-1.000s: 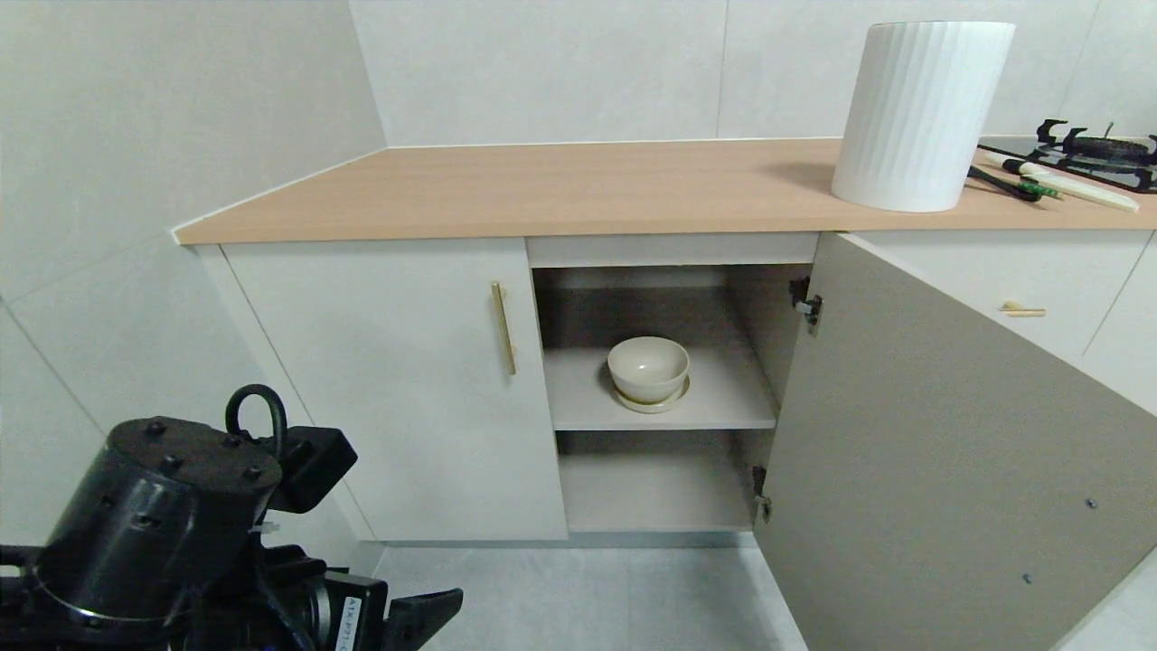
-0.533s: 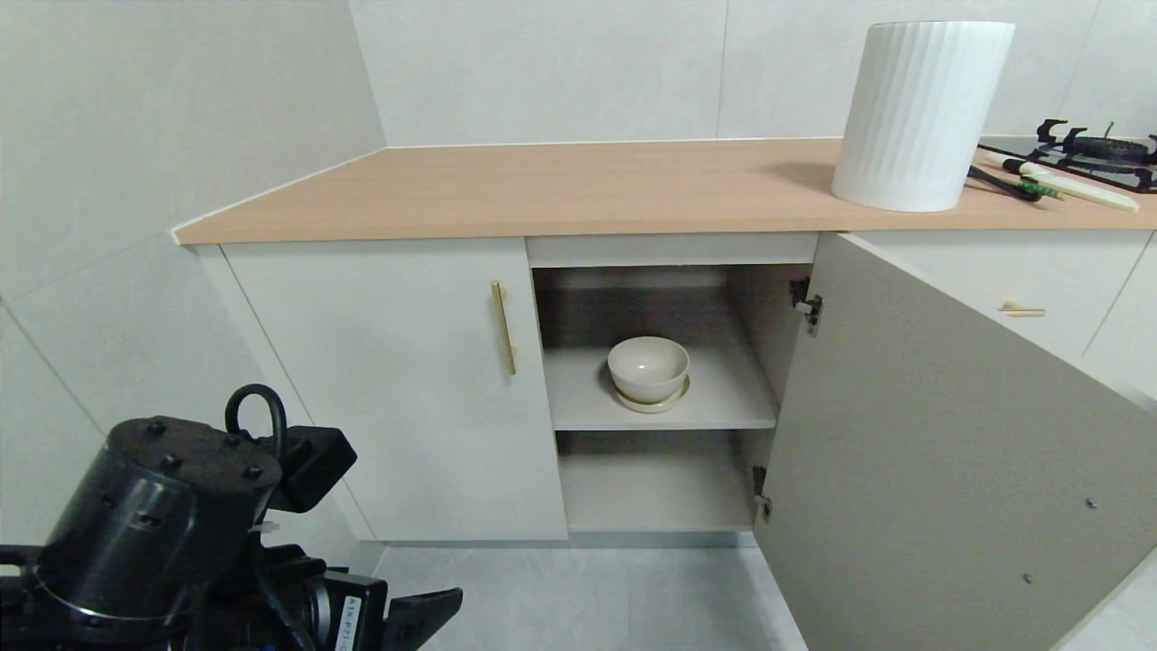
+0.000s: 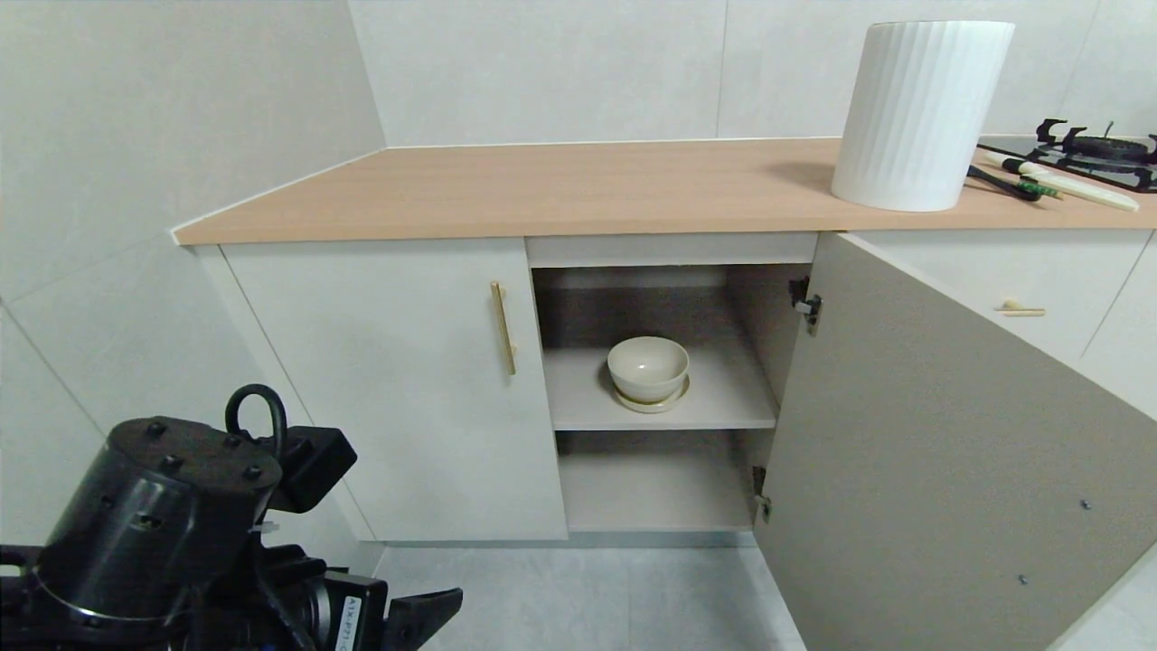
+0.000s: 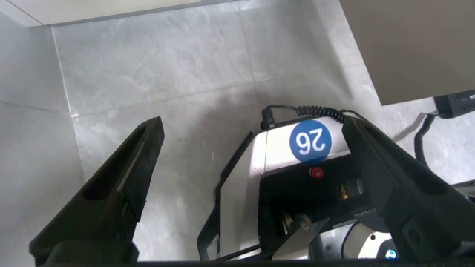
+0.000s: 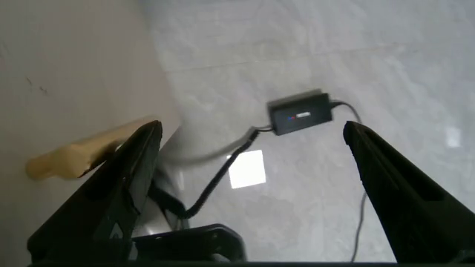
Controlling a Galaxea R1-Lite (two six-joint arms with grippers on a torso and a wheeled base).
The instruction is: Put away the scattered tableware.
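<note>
- The bowl (image 3: 648, 365), a cream one, sits upright on a matching plate (image 3: 676, 396); both are on the middle shelf (image 3: 732, 398) of the open cabinet, towards its centre; the shelf below them is bare
- The cabinet's right door (image 3: 922, 452) is swung wide open; the left door (image 3: 389, 380) is closed, its gold handle (image 3: 503, 327) just beside the opening
- The left arm (image 3: 154, 515) is low in the head view's near left corner, in front of the closed door; the bowl and plate are well apart from it, higher and off to its right, inside the cabinet
- The left gripper (image 4: 252, 196) has its jaws spread wide and holds nothing; it hangs over the grey tiled floor (image 4: 193, 67)
- The right gripper (image 5: 252, 193) is likewise spread wide with nothing between its fingers (image 5: 119, 193); it is over the floor beside a pale panel, and a gold bar (image 5: 74, 156) on that panel is close to one finger; a black power adapter (image 5: 299, 113) with its cable lies on the tiles beyond
- On the wooden countertop (image 3: 542, 190) stands a white ribbed container (image 3: 917, 113); near it lie some utensils (image 3: 1058, 185), next to a black stove burner (image 3: 1098, 149)
</note>
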